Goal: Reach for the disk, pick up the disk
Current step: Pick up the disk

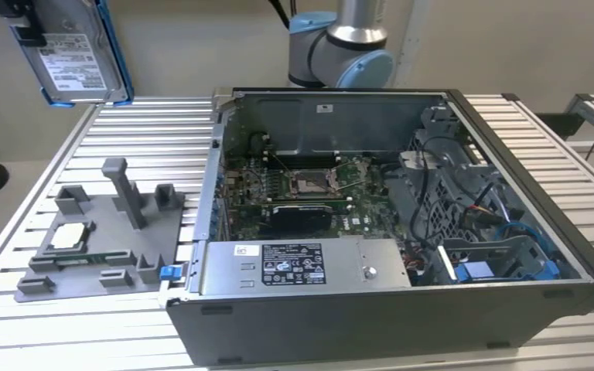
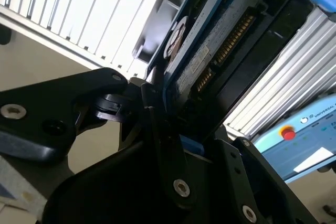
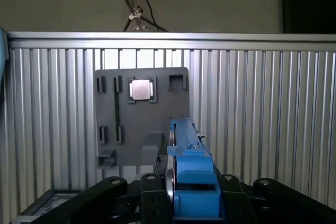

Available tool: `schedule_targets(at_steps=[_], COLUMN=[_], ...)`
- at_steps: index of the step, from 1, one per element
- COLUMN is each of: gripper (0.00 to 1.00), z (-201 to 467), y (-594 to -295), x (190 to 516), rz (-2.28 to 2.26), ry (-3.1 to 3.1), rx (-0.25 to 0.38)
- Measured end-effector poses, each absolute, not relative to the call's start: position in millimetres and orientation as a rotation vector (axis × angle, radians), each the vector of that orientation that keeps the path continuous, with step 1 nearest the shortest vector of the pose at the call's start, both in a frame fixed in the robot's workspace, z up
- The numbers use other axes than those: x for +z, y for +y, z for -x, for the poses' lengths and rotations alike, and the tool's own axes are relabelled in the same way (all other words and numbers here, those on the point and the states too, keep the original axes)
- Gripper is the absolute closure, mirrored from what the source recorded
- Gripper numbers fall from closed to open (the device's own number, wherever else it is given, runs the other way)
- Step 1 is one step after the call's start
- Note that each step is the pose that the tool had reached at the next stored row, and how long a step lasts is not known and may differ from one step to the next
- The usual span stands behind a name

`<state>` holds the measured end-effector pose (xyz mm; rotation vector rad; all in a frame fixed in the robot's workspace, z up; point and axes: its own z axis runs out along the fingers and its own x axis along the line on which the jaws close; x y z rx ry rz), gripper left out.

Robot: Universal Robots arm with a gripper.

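Up at the exterior view's upper left, the claw [image 1: 21, 25], mostly cropped, is pinching the disk [image 1: 75, 60] above the counter [image 1: 121, 127].

disk [image 1: 75, 56] up high, open PC [image 1: 380, 325], grey jig [image 1: 75, 269]

The arm [image 1: 336, 48], at twelve o'clock in the exterior view, is a silver-grey tube ending in a rounded grey joint, with a light-blue cap [image 1: 367, 71] at the joint's four o'clock. The gripper [image 3: 191, 196] is matt black, built of flat, angular linkage plates with rounded ends. In the second wrist view, silver socket-head screws [image 2: 181, 186] fasten them.
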<state>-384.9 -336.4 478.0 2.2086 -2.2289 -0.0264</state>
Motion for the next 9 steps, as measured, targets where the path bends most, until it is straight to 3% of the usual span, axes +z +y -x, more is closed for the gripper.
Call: schedule_targets(at_steps=[9], gripper=[1.0], z=[359.4], y=[-336.4], x=[478.0], rz=[-2.208], ry=[-2.228], rx=[-0.028])
